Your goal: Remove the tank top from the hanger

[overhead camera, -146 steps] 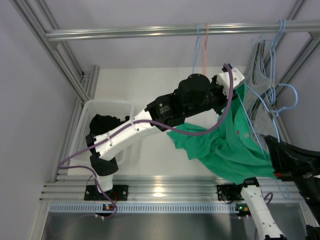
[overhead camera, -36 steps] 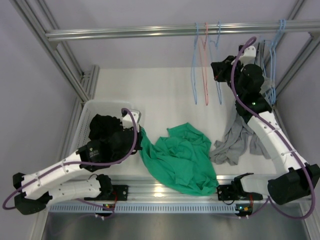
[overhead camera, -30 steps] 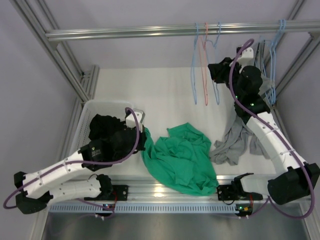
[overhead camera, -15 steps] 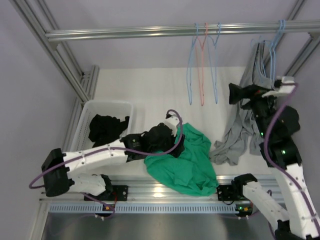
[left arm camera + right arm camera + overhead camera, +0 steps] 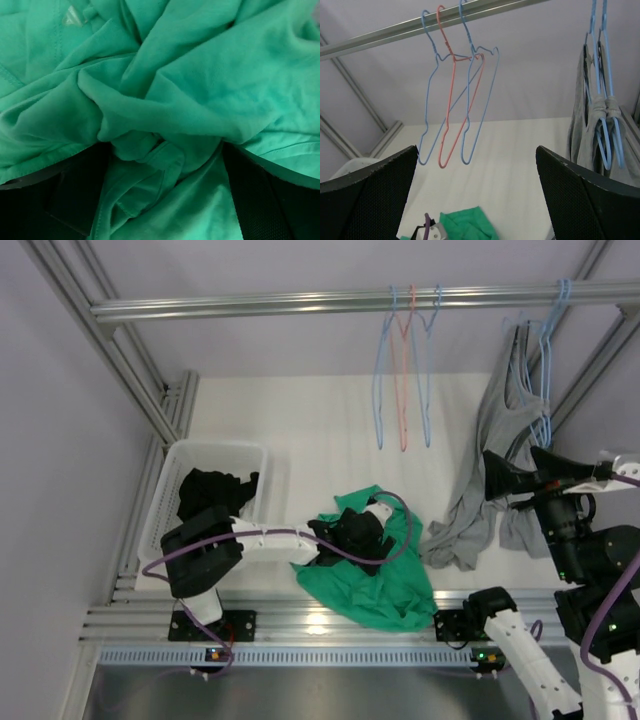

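Gray tank top (image 5: 497, 425) hangs vertically just beyond the spread right gripper (image 5: 522, 475), at the far-right corner.
Left gripper (image 5: 352, 538), spread over the green shirt (image 5: 390, 585), lies well apart.

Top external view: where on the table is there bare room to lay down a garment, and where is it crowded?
Free: the table's far half, between the white basket and the hanging grey tank top, under the three empty hangers. Crowded: the near edge, where the left end effector presses into the green shirt beside the tank top's trailing hem.
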Controlling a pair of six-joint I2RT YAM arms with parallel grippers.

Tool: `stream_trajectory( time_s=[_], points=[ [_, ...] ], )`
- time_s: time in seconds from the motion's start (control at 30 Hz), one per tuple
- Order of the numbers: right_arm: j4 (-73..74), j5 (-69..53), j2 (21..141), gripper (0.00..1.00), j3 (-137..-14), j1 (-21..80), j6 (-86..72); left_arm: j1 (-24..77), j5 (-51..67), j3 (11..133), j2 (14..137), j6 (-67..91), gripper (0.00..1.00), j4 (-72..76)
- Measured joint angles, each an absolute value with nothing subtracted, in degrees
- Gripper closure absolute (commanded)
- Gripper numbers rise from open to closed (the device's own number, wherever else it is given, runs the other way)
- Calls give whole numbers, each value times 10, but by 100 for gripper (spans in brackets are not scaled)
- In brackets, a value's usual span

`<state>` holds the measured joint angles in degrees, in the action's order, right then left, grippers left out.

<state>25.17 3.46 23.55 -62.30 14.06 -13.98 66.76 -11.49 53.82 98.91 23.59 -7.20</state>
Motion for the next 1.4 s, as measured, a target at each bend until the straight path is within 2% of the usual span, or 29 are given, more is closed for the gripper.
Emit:
stream_trajectory(
  time_s=[0.07, 0.17, 0.2, 0.47, 0.67, 0.77, 0.9, 1.0, 1.27, 1.33, 1.4],
  points=[
    [256, 25, 231, 0, -624, 141, -139, 676, -132, 549, 1001, 242, 31, -64],
    [264, 10, 227, 1, -624, 141, -135, 684, -174, 550, 1011, 253, 89, -54],
    [265, 5, 226, 1, -624, 141, -135, 687, -187, 547, 1010, 260, 100, -50],
    [275, -10, 207, 1, -636, 141, -130, 691, -310, 487, 925, 306, 100, -96],
    [275, -11, 198, 0, -646, 141, -130, 690, -417, 468, 700, 315, 100, -156],
    [275, -10, 197, 0, -646, 141, -130, 689, -477, 489, 615, 308, 100, -179],
    [275, -7, 194, 1, -647, 141, -130, 661, -548, 566, 582, 290, 100, -228],
    [275, -7, 194, 1, -650, 141, -130, 563, -535, 628, 582, 270, 100, -253],
    [275, -5, 190, 1, -658, 141, -130, 133, -385, 753, 623, 259, 100, -322],
    [275, -5, 190, 1, -658, 141, -130, 66, -342, 742, 634, 269, 100, -332],
    [276, -5, 190, 1, -658, 141, -127, 43, -316, 714, 639, 278, 100, -347]
  ],
)
